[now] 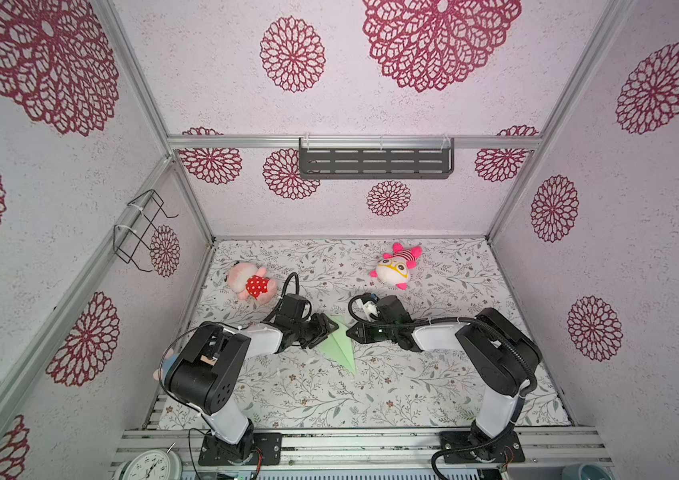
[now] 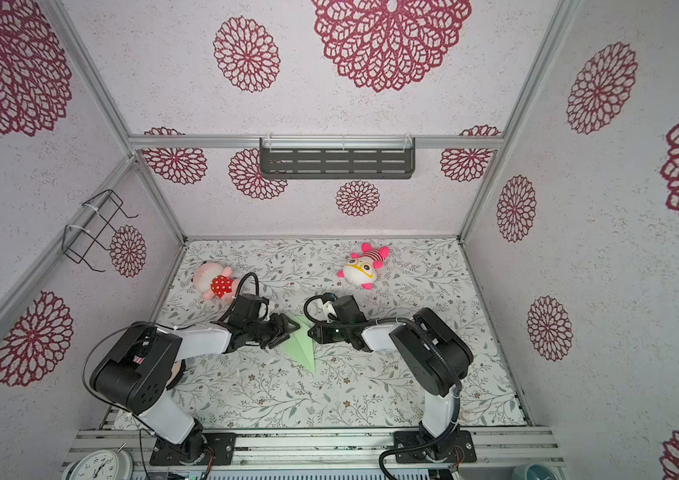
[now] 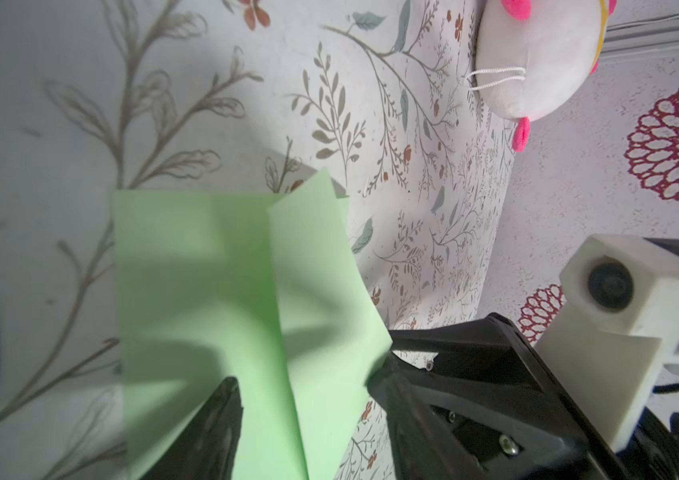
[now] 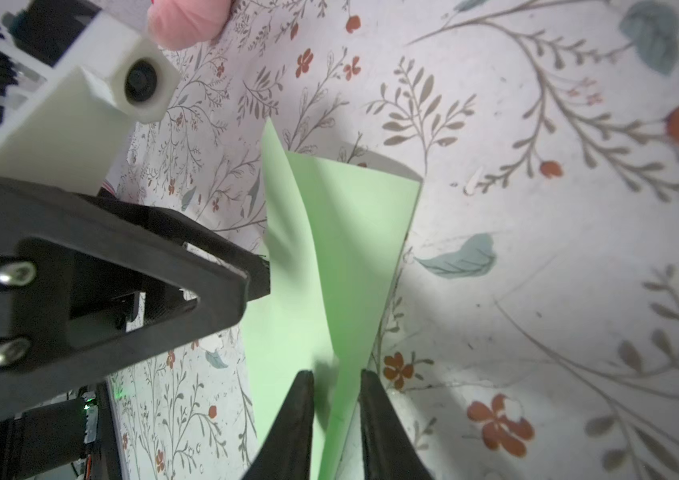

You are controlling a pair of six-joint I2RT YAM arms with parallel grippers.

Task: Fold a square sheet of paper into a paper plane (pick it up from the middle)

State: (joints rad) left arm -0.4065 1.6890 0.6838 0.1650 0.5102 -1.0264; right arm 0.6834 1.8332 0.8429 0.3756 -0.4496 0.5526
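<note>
1. In both top views the paper plane [image 1: 339, 343] [image 2: 302, 343] lies about mid-way on the flowered tabletop [image 1: 329, 399], a pale green dart with its point toward the arm bases
2. Also in both top views, the left gripper [image 1: 323, 332] [image 2: 283, 332] meets the plane's left edge with its fingers standing apart. The right gripper [image 1: 353, 332] [image 2: 313, 332] meets the right edge, its fingers too small to judge there
3. Farther back lie a pink plush in a red dotted dress [image 1: 252, 282] and a white plush with yellow glasses [image 1: 396, 268], both well apart from the paper
4. In the left wrist view the paper plane [image 3: 204, 291] shows a raised centre crease. One of the left fingers [image 3: 217, 415] lies over the paper and the other is at its right edge. The right gripper [image 3: 387, 370] touches the far edge
5. In the right wrist view the right gripper [image 4: 335, 378] has its fingers narrow, one on each side of the raised fold of the paper plane [image 4: 350, 249]. I cannot tell whether they pinch it. The left gripper [image 4: 256, 274] touches the opposite edge
</note>
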